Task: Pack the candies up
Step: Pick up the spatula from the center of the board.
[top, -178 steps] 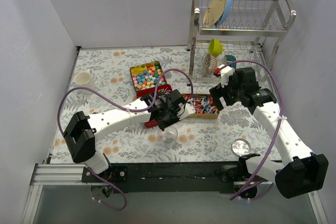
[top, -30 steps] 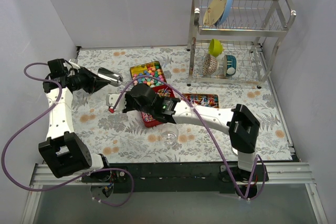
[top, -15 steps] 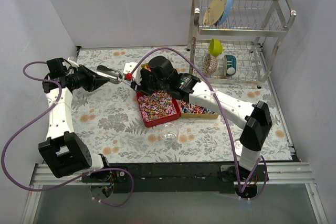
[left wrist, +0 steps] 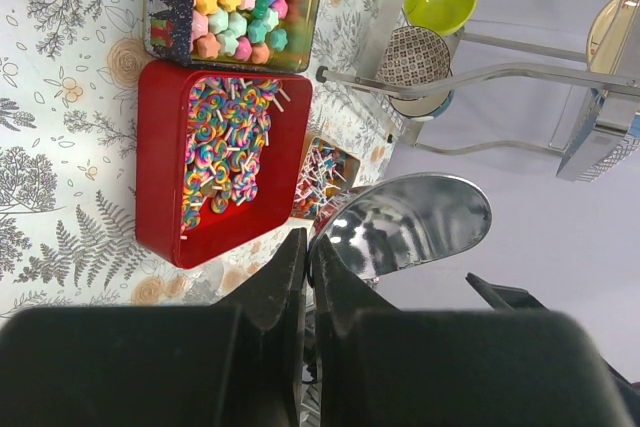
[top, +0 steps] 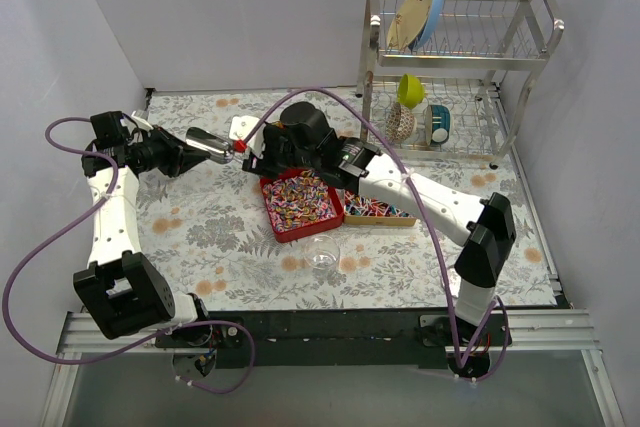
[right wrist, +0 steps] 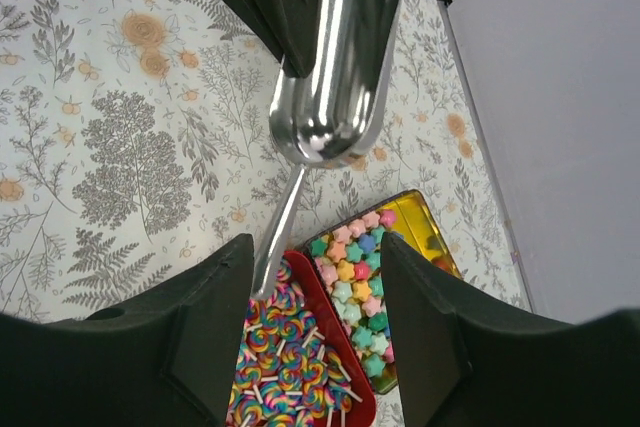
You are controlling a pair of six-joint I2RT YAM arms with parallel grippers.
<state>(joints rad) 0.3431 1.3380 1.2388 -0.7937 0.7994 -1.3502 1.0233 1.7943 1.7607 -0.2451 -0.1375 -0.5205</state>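
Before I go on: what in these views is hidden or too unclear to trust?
Top view: the right arm covers the star-candy tin.
Left wrist view: the left gripper hides its own pinch on the scoop; the handle is unseen.
Right wrist view: the scoop handle's end is visible between the open fingers of the right gripper, but contact is unclear.
Top view: the glass cup is too small to show contents.

Bright, even light is coming from overhead, laying only soft, faint shadows on the floral tablecloth (top: 200,227). The metal scoop (right wrist: 335,67) is flashing glare and mirror reflections — crisp in both wrist views — while the fingers (left wrist: 285,287) of the left gripper (left wrist: 308,247) are sitting dark and slightly soft near the lens
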